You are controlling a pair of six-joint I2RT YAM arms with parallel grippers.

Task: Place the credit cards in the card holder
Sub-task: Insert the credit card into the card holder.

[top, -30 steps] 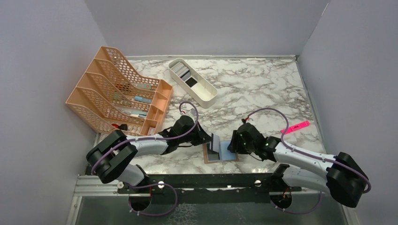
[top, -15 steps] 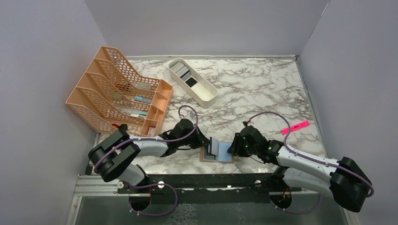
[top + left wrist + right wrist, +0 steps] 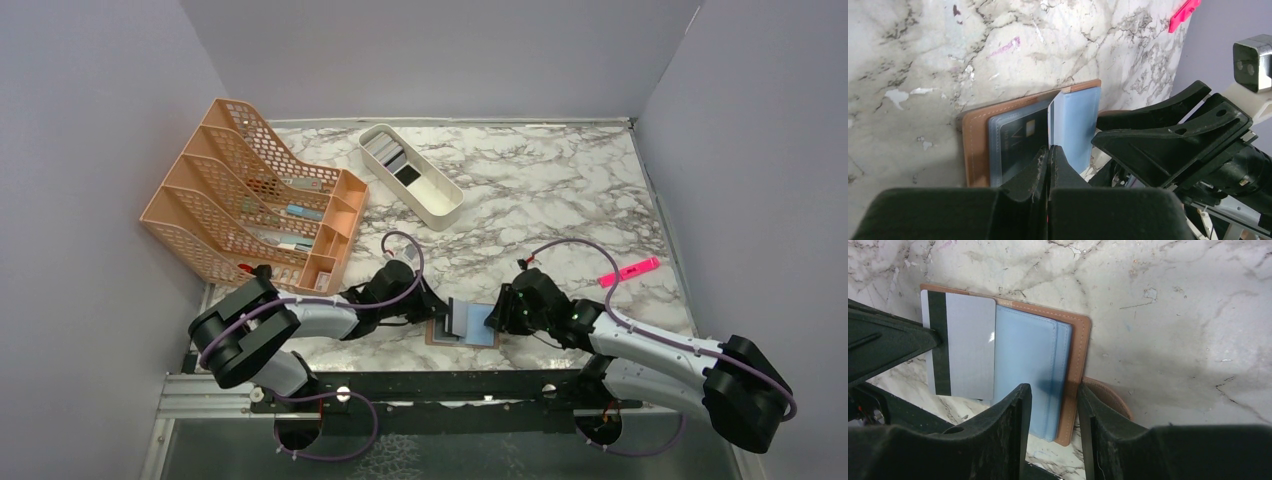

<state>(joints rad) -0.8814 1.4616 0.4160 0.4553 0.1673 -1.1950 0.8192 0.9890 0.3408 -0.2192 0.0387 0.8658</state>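
The silvery card (image 3: 965,345) hides the card holder's (image 3: 1079,360) middle part.

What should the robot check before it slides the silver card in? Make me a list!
1. Card holder lying open on the table: ok.
2. Left gripper shut on the silver card: ok.
3. Right gripper, open over the blue sleeves, pinning them down: cannot tell.
4. Card edge lined up with a sleeve slot: cannot tell.
5. Pink highlighter well apart from the work: ok.
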